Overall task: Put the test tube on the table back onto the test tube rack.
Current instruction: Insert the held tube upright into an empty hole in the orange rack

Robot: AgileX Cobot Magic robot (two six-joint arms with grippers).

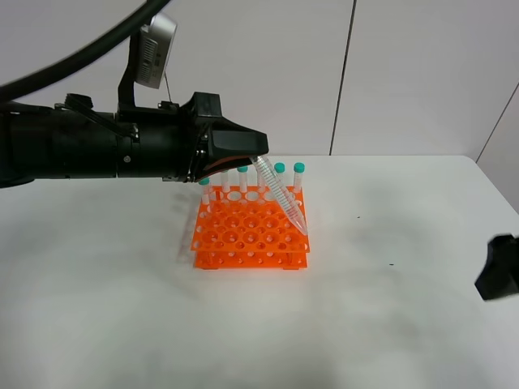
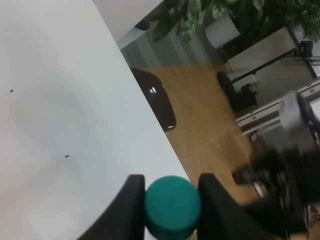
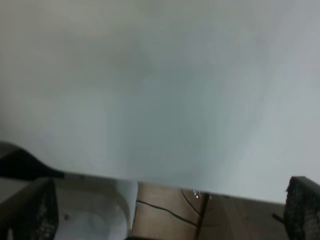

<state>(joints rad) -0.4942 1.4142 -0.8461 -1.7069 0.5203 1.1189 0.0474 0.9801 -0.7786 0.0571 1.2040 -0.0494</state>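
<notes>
Since the tip seems aimed at a corner hole of the test tube rack (image 1: pixel 243 237), the left gripper (image 1: pixel 258 157), clamped on the cap (image 2: pixel 172 204), slants the test tube (image 1: pixel 280 196) over it.

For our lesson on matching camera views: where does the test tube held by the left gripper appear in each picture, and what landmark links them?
Exterior high: the test tube slants from the left gripper down toward the orange rack, centre of picture.
Left wrist: only its green cap, clamped between two dark fingers.
Right wrist: not in it.
Shared landmark: the white table.
</notes>
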